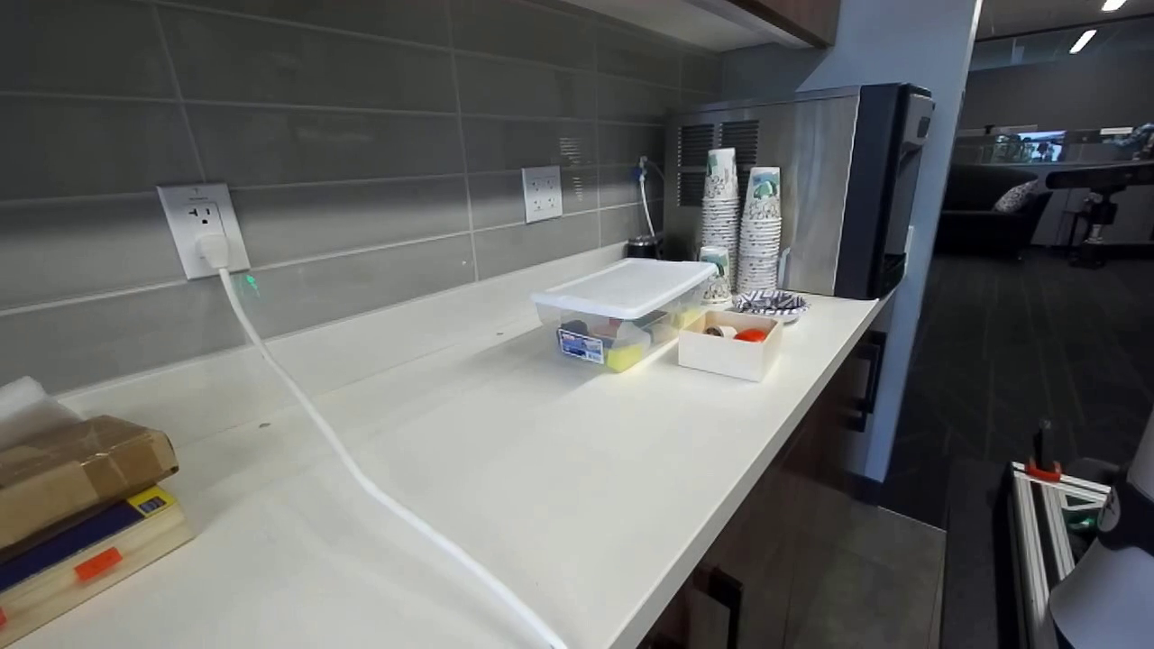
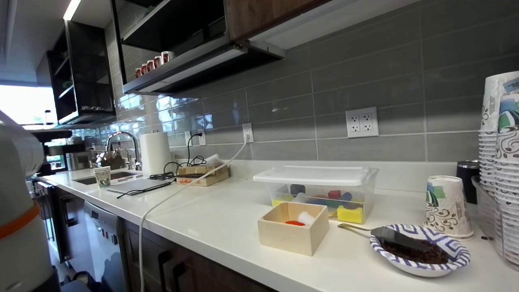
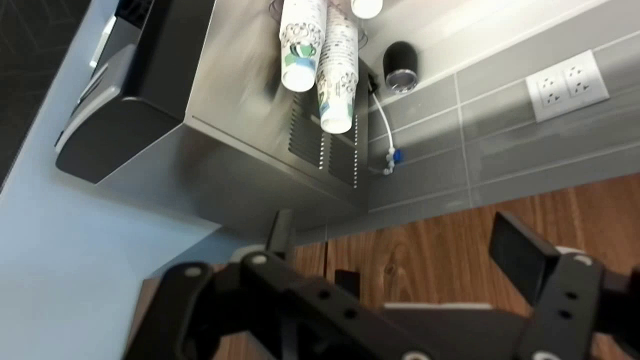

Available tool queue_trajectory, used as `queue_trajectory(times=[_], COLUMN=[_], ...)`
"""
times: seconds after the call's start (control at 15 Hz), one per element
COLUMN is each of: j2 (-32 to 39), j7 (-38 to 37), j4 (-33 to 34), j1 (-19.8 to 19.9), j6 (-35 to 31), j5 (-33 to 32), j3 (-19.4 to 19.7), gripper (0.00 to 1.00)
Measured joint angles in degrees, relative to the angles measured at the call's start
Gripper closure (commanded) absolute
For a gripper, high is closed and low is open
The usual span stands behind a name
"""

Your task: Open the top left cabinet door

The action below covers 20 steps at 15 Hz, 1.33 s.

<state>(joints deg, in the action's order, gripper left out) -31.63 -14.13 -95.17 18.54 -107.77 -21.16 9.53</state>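
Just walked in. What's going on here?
The Panda arm is up at a wood cabinet door, apparently to open it. In the wrist view its hand is open with nothing in its grip. A dark handle shows on the door, partly behind the hand; whether they touch, I can't tell. The door looks shut, so the opening seems not yet done. A lidded plastic bin, a small wooden box and stacked paper cups stand on the counter.

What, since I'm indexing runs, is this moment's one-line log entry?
task: open top left cabinet door | door: looks shut | gripper: open, nothing held | door contact: unclear | also in view: stacked cups
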Motion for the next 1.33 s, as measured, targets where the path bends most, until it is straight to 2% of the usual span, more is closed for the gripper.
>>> queue_trajectory(times=[0.8,1.33], j2=[24.0,31.8], j7=[-4.4,-10.8], j4=[22.9,28.2], j1=[3.9,4.4], j6=[-11.0,-16.3], j5=[-0.9,-1.1], j3=[7.6,8.0], gripper=[0.00,0.00])
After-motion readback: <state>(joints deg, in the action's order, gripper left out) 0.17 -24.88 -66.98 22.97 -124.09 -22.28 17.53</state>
